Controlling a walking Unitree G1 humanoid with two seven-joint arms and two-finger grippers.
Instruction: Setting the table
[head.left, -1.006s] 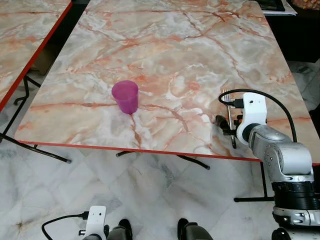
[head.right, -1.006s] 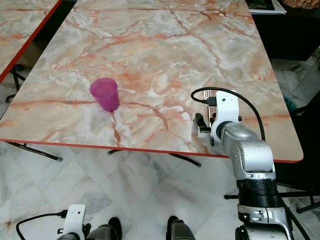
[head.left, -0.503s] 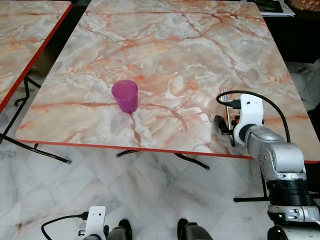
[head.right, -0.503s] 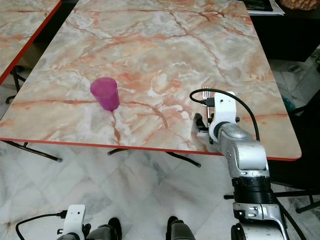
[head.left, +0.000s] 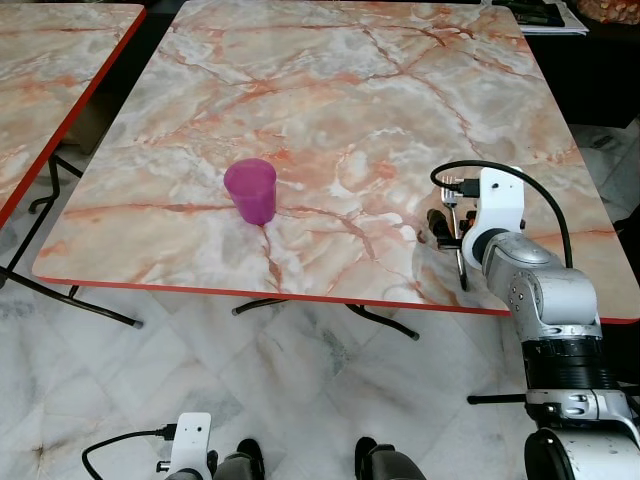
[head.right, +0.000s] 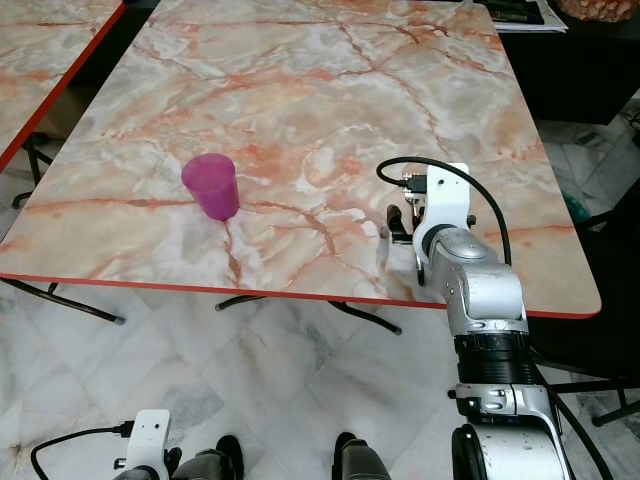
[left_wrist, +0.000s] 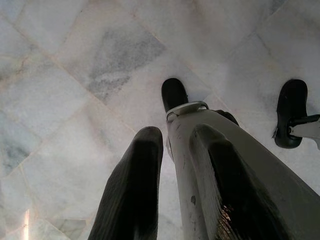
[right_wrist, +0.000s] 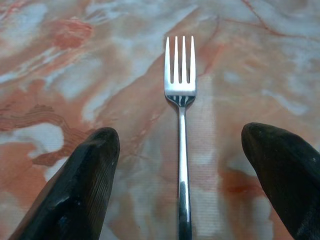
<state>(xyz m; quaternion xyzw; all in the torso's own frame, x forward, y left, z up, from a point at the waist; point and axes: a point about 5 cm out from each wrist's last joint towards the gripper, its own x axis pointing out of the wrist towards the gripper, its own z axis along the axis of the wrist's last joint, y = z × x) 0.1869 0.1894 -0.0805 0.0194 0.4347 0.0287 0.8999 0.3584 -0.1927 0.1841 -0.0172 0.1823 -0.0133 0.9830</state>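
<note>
Right end effector (right_wrist: 180, 170) straddling a steel fork (right_wrist: 180, 95) on the marble-patterned tabletop (head.left: 380, 90).
Fingers (right_wrist: 80, 185) are spreading wide, not touching the fork lying flat near the red-trimmed edge; the translucent purple cup (head.left: 251, 192) is standing well apart; the left end effector (left_wrist: 175, 185) is hanging narrow over floor tiles (left_wrist: 75, 75).

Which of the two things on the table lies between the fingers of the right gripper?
The fork, flat on the table between the open right gripper. The purple cup stands apart, to its left.

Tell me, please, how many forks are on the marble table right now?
1. The fork lies flat near the table's right front edge, between the right gripper's open fingers.
</note>
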